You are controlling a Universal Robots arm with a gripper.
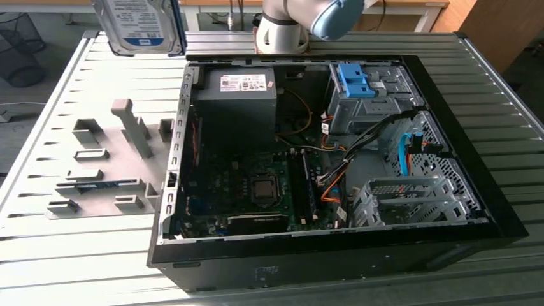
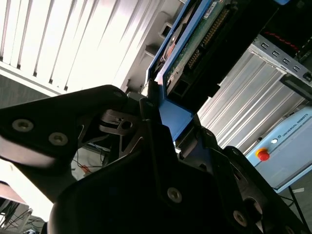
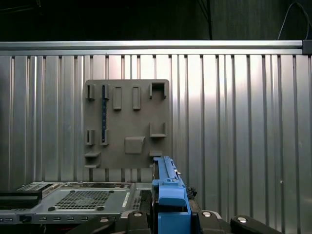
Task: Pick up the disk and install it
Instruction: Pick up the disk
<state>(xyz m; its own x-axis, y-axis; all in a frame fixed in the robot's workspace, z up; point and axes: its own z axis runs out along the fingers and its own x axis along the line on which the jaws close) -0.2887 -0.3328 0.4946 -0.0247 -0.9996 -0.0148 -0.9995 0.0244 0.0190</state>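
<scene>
Okay, your disk [image 1: 136,24] hangs upright in the air at the exterior view's upper left, over the far end of the table [image 1: 51,255]. In the second wrist view your gripper [image 2: 170,122] has its jaws clamped on the disk's blue frame. A gray fixture plate [image 1: 111,143] lies on the table, just beside the open computer case [image 1: 340,261].

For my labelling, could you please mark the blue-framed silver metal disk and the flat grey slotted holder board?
blue-framed silver metal disk [image 1: 136,24], exterior view, on its labelled face.
flat grey slotted holder board [image 3: 127,126], first wrist view, on its bare middle.
</scene>
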